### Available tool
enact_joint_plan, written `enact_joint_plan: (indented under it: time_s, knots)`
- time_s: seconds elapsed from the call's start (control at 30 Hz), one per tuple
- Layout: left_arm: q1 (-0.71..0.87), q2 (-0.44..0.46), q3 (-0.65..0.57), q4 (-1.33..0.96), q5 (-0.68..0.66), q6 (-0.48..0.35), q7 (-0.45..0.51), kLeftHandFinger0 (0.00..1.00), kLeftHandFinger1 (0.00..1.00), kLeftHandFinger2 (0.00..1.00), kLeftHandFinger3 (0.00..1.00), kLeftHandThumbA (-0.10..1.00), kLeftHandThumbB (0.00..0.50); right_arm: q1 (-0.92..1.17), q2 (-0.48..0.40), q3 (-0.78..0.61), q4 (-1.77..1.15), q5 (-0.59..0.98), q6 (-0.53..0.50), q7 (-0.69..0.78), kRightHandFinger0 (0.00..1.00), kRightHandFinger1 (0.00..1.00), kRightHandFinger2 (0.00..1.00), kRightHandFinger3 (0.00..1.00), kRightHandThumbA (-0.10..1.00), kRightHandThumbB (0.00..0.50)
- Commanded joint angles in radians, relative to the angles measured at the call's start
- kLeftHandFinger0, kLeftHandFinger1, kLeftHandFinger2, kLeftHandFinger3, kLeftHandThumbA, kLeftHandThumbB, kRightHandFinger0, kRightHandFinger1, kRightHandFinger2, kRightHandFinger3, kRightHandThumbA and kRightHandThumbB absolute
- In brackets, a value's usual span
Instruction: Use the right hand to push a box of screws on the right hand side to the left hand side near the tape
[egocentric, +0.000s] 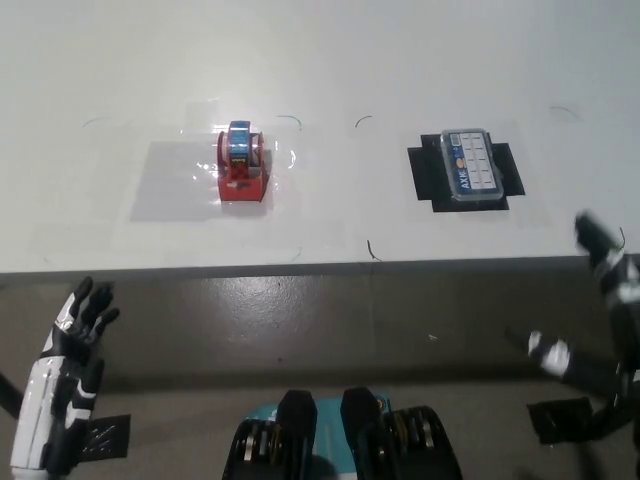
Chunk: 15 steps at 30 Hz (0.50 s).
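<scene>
A clear box of screws (470, 167) with a blue label lies on a black mat (427, 174) at the right of the white table. A red tape dispenser (243, 163) with a blue roll stands at the table's left centre. My black right hand (598, 320) hovers at the picture's right edge, higher than the table's front edge, fingers spread, touching nothing. It is well short of the box. My white left hand (68, 375) rests at the lower left, below the table, fingers apart and empty.
The white table (330, 70) has a front edge running across the picture about halfway down. Faint pen marks (372, 250) and a glossy taped patch (180, 185) surround the dispenser. Brown floor (300, 330) lies below the edge.
</scene>
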Motion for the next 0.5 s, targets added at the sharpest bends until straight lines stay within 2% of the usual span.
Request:
enact_joint_plan:
  time_s: [0.0, 0.03, 0.07, 0.1, 0.17, 0.23, 0.3, 0.33, 0.37, 0.47]
  knots:
    - [0.015, 0.011, 0.002, -0.030, -0.001, -0.062, -0.008, 1.00, 1.00, 1.00, 1.00, 0.85, 0.092, -0.120, -0.034, -0.036, 0.035, -0.060, 0.074, -0.028, 1.00, 1.00, 1.00, 1.00, 0.94, 0.296]
    - [0.016, 0.010, 0.001, -0.031, -0.004, -0.061, -0.008, 1.00, 1.00, 1.00, 1.00, 0.85, 0.094, -0.163, -0.044, -0.039, 0.059, -0.108, 0.095, -0.038, 1.00, 1.00, 1.00, 1.00, 0.94, 0.297]
    - [0.018, 0.009, 0.001, -0.031, -0.004, -0.062, -0.008, 1.00, 1.00, 1.00, 1.00, 0.85, 0.095, -0.166, -0.045, -0.040, 0.060, -0.113, 0.098, -0.038, 1.00, 1.00, 1.00, 1.00, 0.93, 0.266]
    - [0.017, 0.011, 0.001, -0.032, -0.005, -0.062, -0.009, 1.00, 1.00, 1.00, 1.00, 0.85, 0.094, -0.212, -0.053, -0.041, 0.088, -0.145, 0.108, -0.048, 1.00, 1.00, 1.00, 1.00, 0.92, 0.301]
    - [0.016, 0.015, 0.002, -0.034, -0.006, -0.062, -0.011, 1.00, 1.00, 1.00, 1.00, 0.85, 0.095, -0.263, -0.055, -0.041, 0.119, -0.175, 0.125, -0.064, 1.00, 1.00, 1.00, 1.00, 0.92, 0.307]
    - [0.014, 0.016, 0.001, -0.043, -0.010, -0.050, -0.013, 1.00, 1.00, 1.00, 1.00, 0.86, 0.093, -0.318, -0.061, -0.044, 0.150, -0.186, 0.139, -0.073, 1.00, 1.00, 1.00, 1.00, 0.89, 0.284]
    - [0.005, 0.015, 0.002, -0.047, -0.014, -0.041, -0.011, 1.00, 1.00, 1.00, 1.00, 0.85, 0.103, -0.380, -0.062, -0.049, 0.177, -0.203, 0.179, -0.085, 1.00, 1.00, 1.00, 1.00, 0.88, 0.288]
    - [0.000, 0.015, 0.001, -0.045, -0.013, -0.040, -0.012, 1.00, 1.00, 1.00, 1.00, 0.85, 0.104, -0.411, -0.062, -0.052, 0.193, -0.201, 0.195, -0.088, 1.00, 1.00, 1.00, 1.00, 0.86, 0.292]
    - [-0.003, 0.014, 0.001, -0.045, -0.009, -0.037, -0.011, 1.00, 1.00, 1.00, 1.00, 0.85, 0.104, -0.466, -0.066, -0.054, 0.246, -0.198, 0.201, -0.094, 1.00, 1.00, 1.00, 1.00, 0.87, 0.316]
    - [-0.002, 0.013, -0.002, -0.055, -0.008, -0.021, -0.013, 1.00, 1.00, 1.00, 1.00, 0.86, 0.113, -0.561, -0.073, -0.052, 0.368, -0.196, 0.180, -0.108, 1.00, 1.00, 1.00, 1.00, 0.86, 0.338]
